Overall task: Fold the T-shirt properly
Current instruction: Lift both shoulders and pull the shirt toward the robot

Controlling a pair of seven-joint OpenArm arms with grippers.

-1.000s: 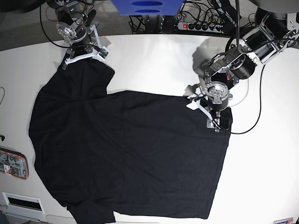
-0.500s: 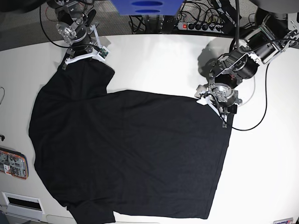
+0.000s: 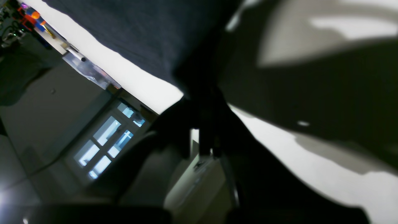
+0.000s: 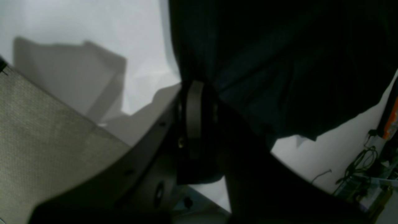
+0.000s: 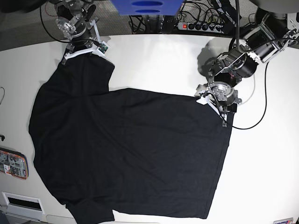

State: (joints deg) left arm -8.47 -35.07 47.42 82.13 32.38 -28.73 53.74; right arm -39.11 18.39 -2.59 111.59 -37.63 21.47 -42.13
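Note:
The black T-shirt (image 5: 126, 154) lies spread flat over the white table (image 5: 266, 177). At its far right corner, my left gripper (image 5: 225, 121) is shut on the cloth's edge. The left wrist view shows dark fabric (image 3: 140, 31) running into the closed left gripper (image 3: 202, 102). At the far left, my right gripper (image 5: 64, 60) is shut on the shirt's top corner. In the right wrist view the cloth (image 4: 279, 77) hangs pinched in that gripper (image 4: 199, 90), one grey finger (image 4: 193, 112) showing.
A power strip (image 5: 201, 25) and cables lie behind the table's far edge, beside a blue object (image 5: 145, 7). A small printed card (image 5: 13, 163) sits at the left edge, with a white box (image 5: 21, 203) below it.
My left gripper went from open to shut on the shirt's far right corner. My right gripper has drawn the far left corner slightly toward the table's far edge.

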